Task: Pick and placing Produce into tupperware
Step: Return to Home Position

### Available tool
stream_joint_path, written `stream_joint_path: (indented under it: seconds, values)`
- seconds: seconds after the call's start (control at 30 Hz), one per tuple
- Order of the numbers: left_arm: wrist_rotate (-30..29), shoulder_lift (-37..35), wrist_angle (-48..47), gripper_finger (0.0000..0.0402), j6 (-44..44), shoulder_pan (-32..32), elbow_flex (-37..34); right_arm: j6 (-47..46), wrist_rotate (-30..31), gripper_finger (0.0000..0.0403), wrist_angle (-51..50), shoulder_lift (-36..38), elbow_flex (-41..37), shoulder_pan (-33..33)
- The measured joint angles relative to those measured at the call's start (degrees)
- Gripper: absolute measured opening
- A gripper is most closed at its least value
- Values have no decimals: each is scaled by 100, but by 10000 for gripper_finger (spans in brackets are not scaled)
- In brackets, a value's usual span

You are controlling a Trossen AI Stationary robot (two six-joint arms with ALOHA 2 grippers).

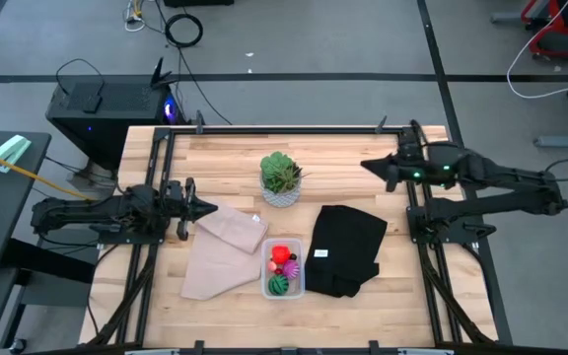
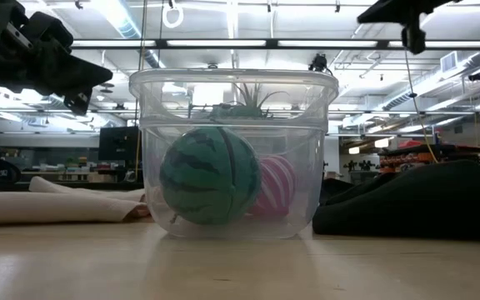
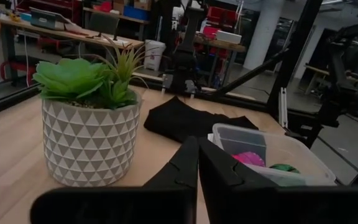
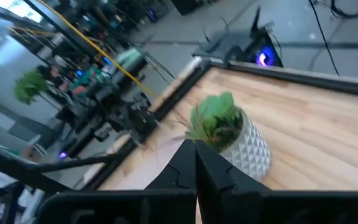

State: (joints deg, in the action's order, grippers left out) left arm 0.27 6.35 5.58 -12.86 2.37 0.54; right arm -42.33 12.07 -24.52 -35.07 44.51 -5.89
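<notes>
Step in hand: by my reading the placing is done or nearly so; no loose produce shows on the pale wooden plank counter (image 1: 225, 158).
Tupperware: small clear rounded-corner plastic tub (image 1: 283, 268), lower centre of the high view, between the tan folded cloth (image 1: 222, 248) and the black crumpled cloth (image 1: 348, 248).
Produce: smooth dark green striped ball (image 2: 209, 174), magenta striped ball (image 2: 275, 185) and glossy red piece (image 1: 281, 252), all inside the tub.
Left gripper (image 1: 208, 207): centre left, above the tan cloth, fingers closed, empty.
Right gripper (image 1: 368, 165): upper right, fingers closed, empty.
Next move: probably retreat; otherwise spread the fingers before any further pick.
Bystander: spiky green plant in white faceted pot (image 1: 281, 180), upper centre.
</notes>
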Motion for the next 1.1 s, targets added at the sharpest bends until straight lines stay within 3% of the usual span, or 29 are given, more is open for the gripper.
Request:
stream_joint_path:
  seconds: [0.3, 0.77, 1.1]
  values:
    - [0, 0, 11, 44, 4, 0, 0, 258, 57, 0, -617, 1033, 0, 1]
    - [0, 0, 15, 32, 2, 0, 0, 735, 144, 0, -1653, 2351, 0, 2]
    - [0, 0, 15, 41, 4, 0, 0, 692, 53, 0, -1699, 3503, -267, 1]
